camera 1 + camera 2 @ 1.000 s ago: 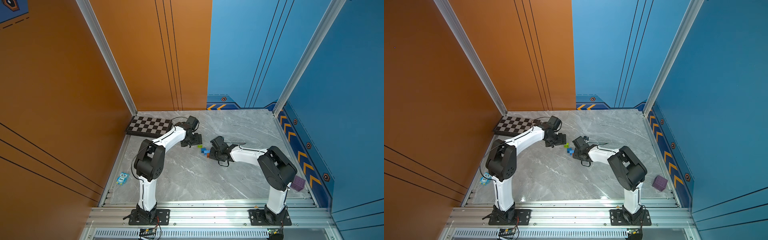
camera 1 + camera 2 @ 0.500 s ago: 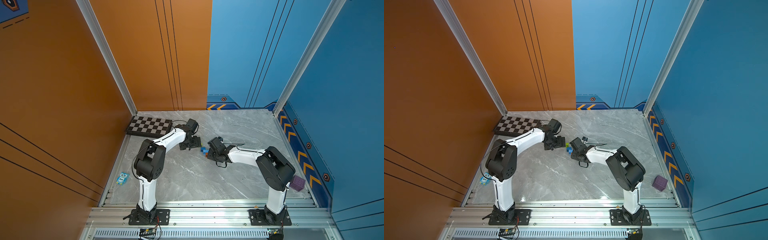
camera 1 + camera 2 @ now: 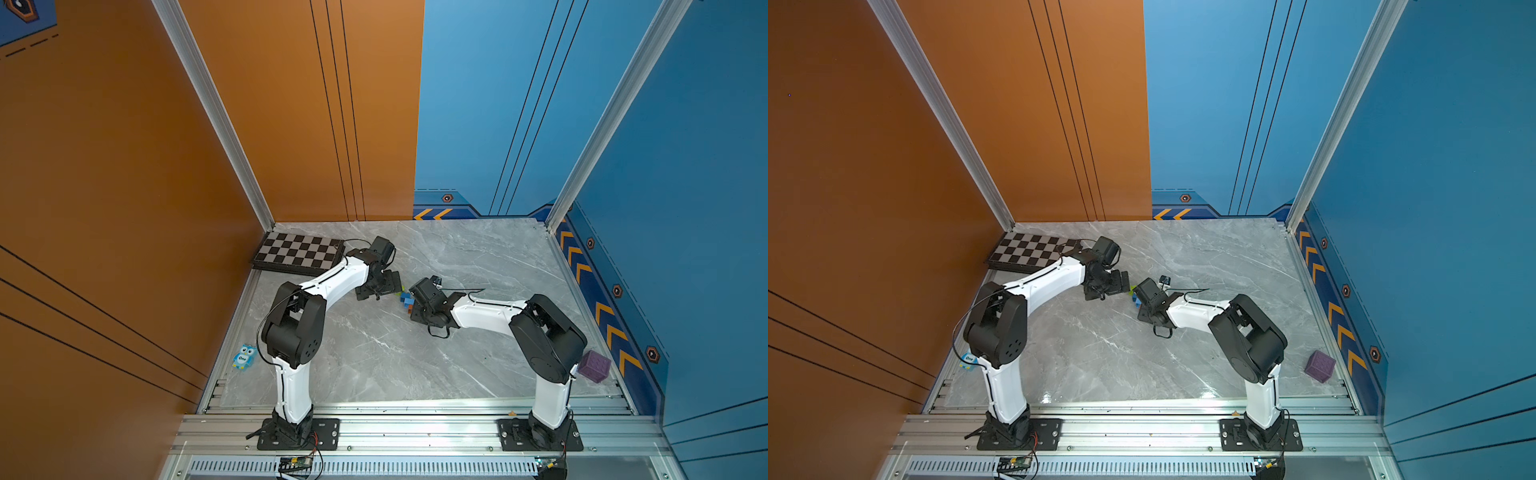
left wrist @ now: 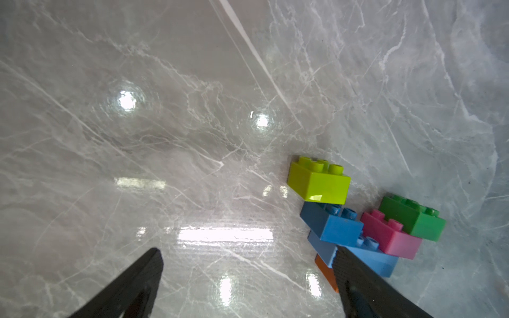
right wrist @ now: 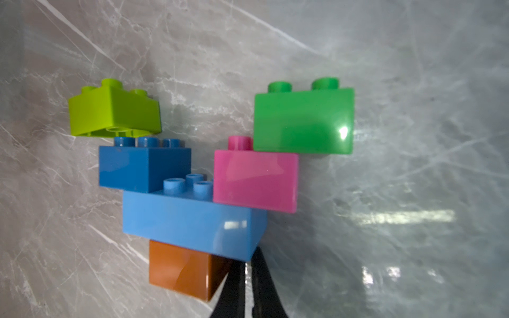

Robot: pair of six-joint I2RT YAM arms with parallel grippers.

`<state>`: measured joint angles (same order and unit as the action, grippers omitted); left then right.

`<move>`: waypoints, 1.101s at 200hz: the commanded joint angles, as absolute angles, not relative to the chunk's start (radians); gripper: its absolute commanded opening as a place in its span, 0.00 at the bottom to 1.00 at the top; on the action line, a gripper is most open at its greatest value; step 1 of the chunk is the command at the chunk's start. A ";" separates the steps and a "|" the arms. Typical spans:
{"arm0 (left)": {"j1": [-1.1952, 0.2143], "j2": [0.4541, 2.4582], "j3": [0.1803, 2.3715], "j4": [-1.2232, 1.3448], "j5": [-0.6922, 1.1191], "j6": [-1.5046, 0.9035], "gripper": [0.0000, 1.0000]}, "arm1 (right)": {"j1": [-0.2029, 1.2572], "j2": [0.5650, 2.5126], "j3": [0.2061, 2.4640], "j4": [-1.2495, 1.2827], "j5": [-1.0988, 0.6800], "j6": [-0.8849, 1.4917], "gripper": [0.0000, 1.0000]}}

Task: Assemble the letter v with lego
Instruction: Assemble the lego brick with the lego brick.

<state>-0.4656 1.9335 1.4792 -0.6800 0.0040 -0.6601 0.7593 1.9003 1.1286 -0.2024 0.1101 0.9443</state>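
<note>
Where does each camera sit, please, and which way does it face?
Top views: high over the front rail, looking down on the marble table; both arms show whole, left arm and right arm.
Left wrist: on the left arm, looking down past the open left pincer at the table and the letter v.
Right wrist: on the right arm, looking close at the letter v; the shut right pincer shows.
Shared: all views show the letter v.

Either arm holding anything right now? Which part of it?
Nothing held. The left fingers stand wide open beside the letter v; the right fingers are shut on nothing, tips by its orange brick.
</note>
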 commanded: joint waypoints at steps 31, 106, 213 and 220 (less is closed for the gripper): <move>-0.462 1.929 1.512 -0.696 -0.047 -0.550 0.96 | 0.756 1.944 1.147 -0.259 0.144 0.973 0.10; -0.400 1.941 1.610 -0.674 0.079 0.308 0.98 | 0.720 1.927 1.145 -0.246 0.086 0.881 0.10; -0.386 1.881 1.460 -0.647 0.391 0.985 0.99 | 0.710 1.915 1.152 -0.259 0.059 0.852 0.10; -0.388 1.886 1.458 -0.647 0.399 0.988 0.99 | 0.693 1.915 1.151 -0.260 0.058 0.856 0.10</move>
<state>-0.3805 1.9148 1.4853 -0.6319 0.3023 0.8089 0.7120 1.9121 1.1465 -0.2016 0.0563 0.8604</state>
